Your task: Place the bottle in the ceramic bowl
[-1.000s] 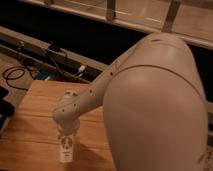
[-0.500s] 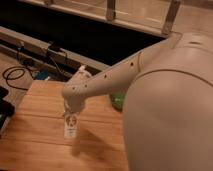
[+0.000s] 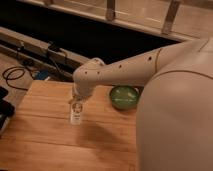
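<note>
The slim white bottle [image 3: 76, 114] with a pale label hangs upright under my gripper [image 3: 77, 103], over the middle of the wooden table [image 3: 45, 140]. The gripper points down at a slant and is shut on the bottle's top. The bottle's base is clear of the wood. The small glossy green ceramic bowl [image 3: 124, 96] stands on the table to the right of the bottle, about a bowl's width away. It is partly behind my white arm [image 3: 130, 67].
My large white arm body [image 3: 175, 120] fills the right side and hides the table's right part. Black cables [image 3: 15, 75] lie on the floor at the left. A dark ledge and rail [image 3: 100, 35] run behind the table. A dark object [image 3: 4, 107] sits at the left edge.
My gripper has carried the bottle up and to the right, from the table's front left toward the middle. The arm has swung back, and the green bowl has come into view.
</note>
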Available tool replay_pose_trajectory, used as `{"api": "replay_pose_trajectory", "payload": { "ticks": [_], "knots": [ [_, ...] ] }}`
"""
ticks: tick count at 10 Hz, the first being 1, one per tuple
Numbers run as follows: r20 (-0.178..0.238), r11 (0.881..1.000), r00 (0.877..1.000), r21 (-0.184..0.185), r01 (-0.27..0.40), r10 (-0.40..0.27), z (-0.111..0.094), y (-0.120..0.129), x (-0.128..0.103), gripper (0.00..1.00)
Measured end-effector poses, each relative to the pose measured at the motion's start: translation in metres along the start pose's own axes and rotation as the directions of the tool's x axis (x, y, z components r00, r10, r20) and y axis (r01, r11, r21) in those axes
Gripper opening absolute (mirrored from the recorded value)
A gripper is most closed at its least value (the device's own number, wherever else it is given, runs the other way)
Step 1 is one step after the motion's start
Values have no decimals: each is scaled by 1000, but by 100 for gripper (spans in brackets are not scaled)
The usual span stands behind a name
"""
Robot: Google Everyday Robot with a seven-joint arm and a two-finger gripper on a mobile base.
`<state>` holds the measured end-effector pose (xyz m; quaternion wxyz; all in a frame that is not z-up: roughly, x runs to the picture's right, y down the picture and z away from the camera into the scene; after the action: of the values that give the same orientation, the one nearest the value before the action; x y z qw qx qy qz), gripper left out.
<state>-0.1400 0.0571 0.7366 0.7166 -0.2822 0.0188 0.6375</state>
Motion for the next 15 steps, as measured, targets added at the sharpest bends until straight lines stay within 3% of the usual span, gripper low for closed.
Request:
{"api": "replay_pose_trajectory", "payload": {
  "ticks": [2,4,6,9,11,15],
  "knots": [
    [-20,1000,1000,5,-18,18,11,-2,8,0],
    [-12,998,999,36,-50,50,22,-22,5,0],
    [12,994,996,62,-91,90,16,-51,-16,0],
    [74,985,987,79,-152,146,-4,-106,-66,0],
    [140,975,970,72,-211,200,-24,-148,-84,0],
    [259,953,919,-26,-301,298,-54,-212,-61,0]
  ]
}}
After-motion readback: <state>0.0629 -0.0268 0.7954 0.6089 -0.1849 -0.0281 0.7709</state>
